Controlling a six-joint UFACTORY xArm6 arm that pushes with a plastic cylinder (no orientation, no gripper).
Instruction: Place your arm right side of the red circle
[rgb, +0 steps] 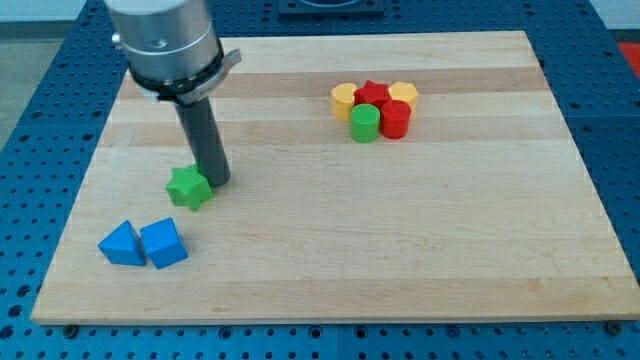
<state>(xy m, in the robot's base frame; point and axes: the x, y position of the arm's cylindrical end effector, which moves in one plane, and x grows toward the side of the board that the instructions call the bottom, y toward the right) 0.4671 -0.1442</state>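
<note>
The red circle (396, 118) is a short red cylinder in a cluster at the view's upper right of centre. Touching it are a green cylinder (364, 123) on its left, a red star (373, 94) and a yellow hexagon (403, 94) above; a yellow block (344, 100) sits apart from it at the cluster's left. My tip (217, 181) is far to the view's left of the red circle, right beside the upper right of a green star (189, 187).
Two blue blocks (121, 244) (163, 243) lie side by side near the board's lower left corner. The wooden board (400, 250) lies on a blue perforated table. The arm's grey body (165, 40) hangs over the upper left.
</note>
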